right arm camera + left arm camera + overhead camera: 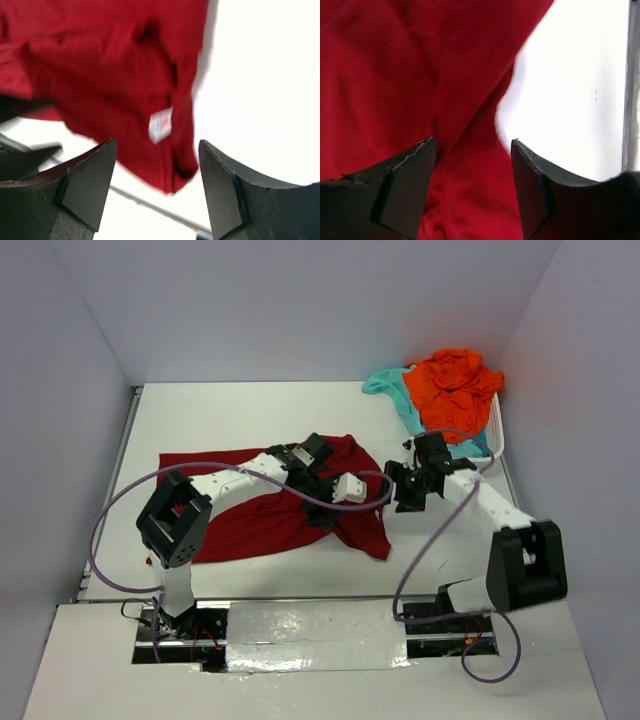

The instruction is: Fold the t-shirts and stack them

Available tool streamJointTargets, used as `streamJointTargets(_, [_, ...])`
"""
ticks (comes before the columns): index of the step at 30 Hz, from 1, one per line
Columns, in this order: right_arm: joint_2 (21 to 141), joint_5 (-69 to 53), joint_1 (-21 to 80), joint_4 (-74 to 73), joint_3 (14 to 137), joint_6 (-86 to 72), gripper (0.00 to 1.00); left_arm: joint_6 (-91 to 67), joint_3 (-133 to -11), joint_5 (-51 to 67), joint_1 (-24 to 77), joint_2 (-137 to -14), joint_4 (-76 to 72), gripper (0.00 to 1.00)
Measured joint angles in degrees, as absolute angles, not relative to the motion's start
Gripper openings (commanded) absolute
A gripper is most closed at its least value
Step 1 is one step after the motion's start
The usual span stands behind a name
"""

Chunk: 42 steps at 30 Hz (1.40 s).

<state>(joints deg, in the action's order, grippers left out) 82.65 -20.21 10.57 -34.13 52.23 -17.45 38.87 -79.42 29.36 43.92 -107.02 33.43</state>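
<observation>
The dark red t-shirt (250, 515) lies spread across the middle of the table, its right end bunched. My left gripper (322, 508) hangs over that right part. In the left wrist view the left gripper (472, 145) is open, with the red t-shirt (395, 75) below it and nothing between the fingers. My right gripper (408, 495) sits just off the shirt's right edge. Seen from its wrist, the right gripper (157, 145) is open and empty, facing the red t-shirt (100, 60) and its white tag (161, 124). The orange t-shirt (455, 385) and the mint-aqua t-shirt (398, 395) are heaped at the back right.
A white mesh basket (497, 430) at the back right holds the heaped shirts, which spill over its rim. Grey walls close in the table on the left, back and right. Purple cables loop from both arms near the front edge.
</observation>
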Motion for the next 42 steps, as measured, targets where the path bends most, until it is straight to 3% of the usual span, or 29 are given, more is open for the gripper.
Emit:
streamJointTargets(6, [70.32,-21.89,12.16,-34.0,40.58,-24.97,0.73,30.74,-78.72,28.56,32.95,-96.47,36.32,0.76])
streamJointTargets(12, [70.65,-24.62,16.82,-33.56,32.6,-30.35,0.71,30.24,-58.17,15.0,17.26,-71.16,37.54,0.73])
streamJointTargets(15, [71.02,-24.6,17.02,-32.29,30.61,-31.94,0.55,32.56,-43.05,5.91,15.79,-62.78,38.09,0.74])
streamJointTargets(16, [71.42,-24.45,17.02,-31.81,30.33,-32.29,0.41,33.19,-38.5,3.62,15.79,-61.12,38.22,0.74])
streamJointTargets(18, [72.82,-24.12,17.02,-30.68,30.17,-32.91,0.28,35.35,-30.46,-1.1,15.77,-58.5,38.13,0.75])
streamJointTargets(19, [73.47,-23.75,17.02,-30.09,30.17,-33.41,0.16,36.36,-26.83,-3.62,15.62,-57.34,37.19,0.75])
streamJointTargets(21, [73.76,-22.55,16.78,-29.58,29.93,-33.89,0.04,39.22,-24.49,-7.97,14.68,-54.3,34.61,0.76])
streamJointTargets(22, [73.52,-21.78,16.62,-29.76,29.89,-34.06,0.0,40.8,-23.35,-10.0,13.56,-53.12,32.25,0.76])
streamJointTargets(29, [66.57,-16.88,15.38,-32.51,28.45,-36.01,0.0,52.62,-21.54,-14.15,-0.08,-58.28,17.32,0.74])
streamJointTargets(30, [65.63,-16.4,15.38,-33.15,28.12,-36.51,0.02,54.35,-21.52,-13.69,-2.85,-59.09,15.79,0.74])
streamJointTargets(31, [64.64,-15.77,15.35,-33.95,27.73,-37.12,0.11,56.84,-21.58,-13.28,-5.89,-59.94,14.44,0.75])
streamJointTargets(33, [63.07,-14.81,15.31,-35.4,27.03,-38.13,0.41,60.64,-22.22,-12.03,-9.76,-60.58,14.04,0.76])
streamJointTargets(35, [62.83,-14.55,15.2,-36.32,26.87,-38.26,0.52,64.36,-22.92,-9.47,-11.03,-59.94,16.25,0.8])
streamJointTargets(36, [63.2,-14.5,15.16,-36.49,26.92,-38.11,0.63,65.87,-23.09,-7.44,-11.2,-58.83,17.96,0.81])
streamJointTargets(41, [64.27,-15.9,15.11,-38.76,29.17,-37.28,0.89,73.6,-24.25,4.56,-11.22,-49.91,32.34,0.87])
streamJointTargets(42, [63.44,-15.81,15.11,-40.27,30.09,-37.17,0.91,74.35,-25.5,6.68,-11.2,-48.69,35.24,0.89])
